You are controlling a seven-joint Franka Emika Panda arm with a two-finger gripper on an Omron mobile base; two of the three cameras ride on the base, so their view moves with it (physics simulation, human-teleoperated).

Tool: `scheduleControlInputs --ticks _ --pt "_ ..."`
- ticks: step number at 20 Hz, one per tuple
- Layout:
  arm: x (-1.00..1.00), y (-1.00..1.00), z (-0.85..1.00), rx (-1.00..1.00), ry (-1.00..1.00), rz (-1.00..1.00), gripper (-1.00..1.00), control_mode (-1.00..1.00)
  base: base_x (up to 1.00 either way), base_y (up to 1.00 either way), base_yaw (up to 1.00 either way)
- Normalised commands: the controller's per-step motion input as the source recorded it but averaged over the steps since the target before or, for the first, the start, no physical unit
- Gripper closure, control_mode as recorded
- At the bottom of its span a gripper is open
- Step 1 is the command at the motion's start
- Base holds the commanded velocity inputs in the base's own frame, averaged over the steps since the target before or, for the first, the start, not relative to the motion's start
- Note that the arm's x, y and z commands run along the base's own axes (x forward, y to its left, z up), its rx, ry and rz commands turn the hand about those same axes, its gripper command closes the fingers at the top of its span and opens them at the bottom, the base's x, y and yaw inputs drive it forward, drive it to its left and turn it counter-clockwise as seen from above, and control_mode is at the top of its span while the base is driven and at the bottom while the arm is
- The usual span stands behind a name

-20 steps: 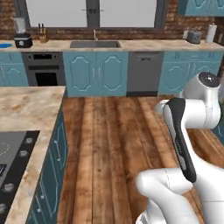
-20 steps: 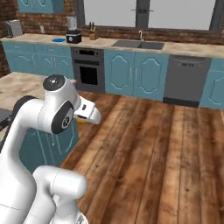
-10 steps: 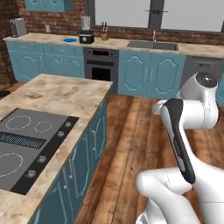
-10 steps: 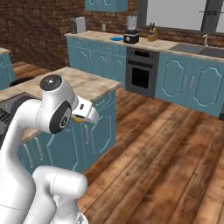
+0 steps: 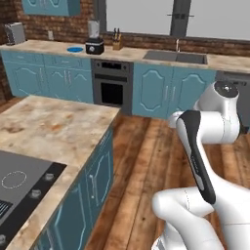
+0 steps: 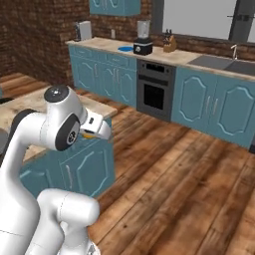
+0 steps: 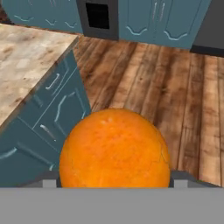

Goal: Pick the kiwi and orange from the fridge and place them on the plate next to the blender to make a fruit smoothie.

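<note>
Camera swung; fingertips behind orange (image 7: 114,148)

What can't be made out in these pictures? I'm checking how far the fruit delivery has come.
- Fingers: in the hand view the orange covers them, so their contact with it cannot be seen.
- Plate: far off beside the blender in the left base view, too small to tell whether a kiwi lies on it.
- Orange: in the right base view the gripper hides most of it; just a sliver of orange shows.
</note>
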Motion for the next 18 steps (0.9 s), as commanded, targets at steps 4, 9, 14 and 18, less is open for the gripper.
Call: scheduleControlInputs --ticks 4,9,14,18 --pt "0.0 0.0 0.0 0.0 0.0 0.0 1.0 1.0 1.0 -0.81 0.09" --pt "0.0 0.0 0.0 0.0 0.0 0.0 1.0 1.0 1.0 -0.77 0.13" --pt "0.0 0.0 0.0 0.0 0.0 0.0 1.0 1.0 1.0 -0.63 0.13" --pt "0.0 0.0 0.0 0.0 0.0 0.0 1.0 1.0 1.0 -0.47 0.21"
